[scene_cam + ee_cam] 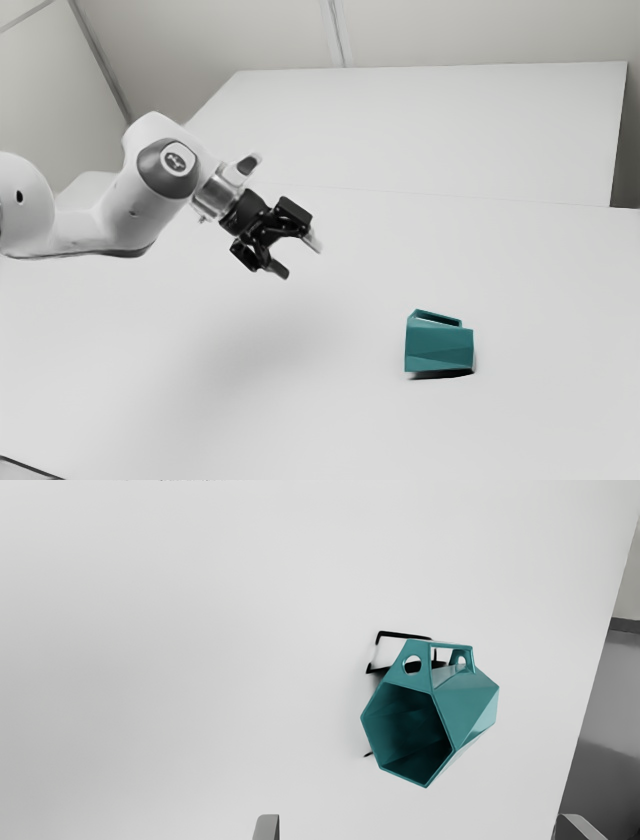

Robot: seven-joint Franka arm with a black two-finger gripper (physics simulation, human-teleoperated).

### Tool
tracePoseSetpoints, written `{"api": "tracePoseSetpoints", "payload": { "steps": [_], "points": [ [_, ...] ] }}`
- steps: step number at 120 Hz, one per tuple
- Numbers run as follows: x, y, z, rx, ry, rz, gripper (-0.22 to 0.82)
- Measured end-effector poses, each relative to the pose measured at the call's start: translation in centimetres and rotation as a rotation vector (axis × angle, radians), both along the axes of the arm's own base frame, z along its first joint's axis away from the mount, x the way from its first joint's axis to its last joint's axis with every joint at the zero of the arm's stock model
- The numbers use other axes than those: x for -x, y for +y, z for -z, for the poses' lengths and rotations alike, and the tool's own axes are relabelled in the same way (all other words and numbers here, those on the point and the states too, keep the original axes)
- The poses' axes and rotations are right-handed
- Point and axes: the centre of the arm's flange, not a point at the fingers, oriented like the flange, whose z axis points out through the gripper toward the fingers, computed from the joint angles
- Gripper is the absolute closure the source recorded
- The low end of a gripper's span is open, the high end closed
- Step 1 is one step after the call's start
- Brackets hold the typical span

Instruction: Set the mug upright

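The black gripper (298, 260) hangs above the table in the exterior view, up and to the exterior view's left of the teal mug (438, 346). Faceted and teal, the mug lies on its side on the white surface, its handle raised along one side. In the wrist view the mug (465, 700) turns its dark hollow mouth toward the camera. The gripper (416, 827) has its two fingertips far apart, open, with nothing held and a gap between them and the mug.
The white table (300, 400) extends around the mug. A table edge runs beyond the mug in the wrist view, with grey floor (605, 730) past it. Pale walls (480, 35) stand behind.
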Motion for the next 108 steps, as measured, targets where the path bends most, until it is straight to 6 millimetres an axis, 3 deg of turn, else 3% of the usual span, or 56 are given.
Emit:
{"api": "tracePoseSetpoints", "payload": {
  "steps": [32, 39, 53, 61, 93, 108],
  "points": [
    [0.1, -1.4, 5.0, 0.122, 0.007, 0.015, 0.00],
    [0.4, -3.2, 6.0, 0.133, 0.007, 0.059, 0.00],
    [1.7, -8.6, 7.8, 0.146, 0.005, 0.190, 0.00],
    [2.2, -10.2, 8.3, 0.153, -0.006, 0.236, 0.00],
    [2.6, -10.4, 9.8, 0.208, -0.081, 0.264, 0.00],
    [2.2, -10.5, 12.2, 0.248, -0.101, 0.238, 0.00]
  ]
}}
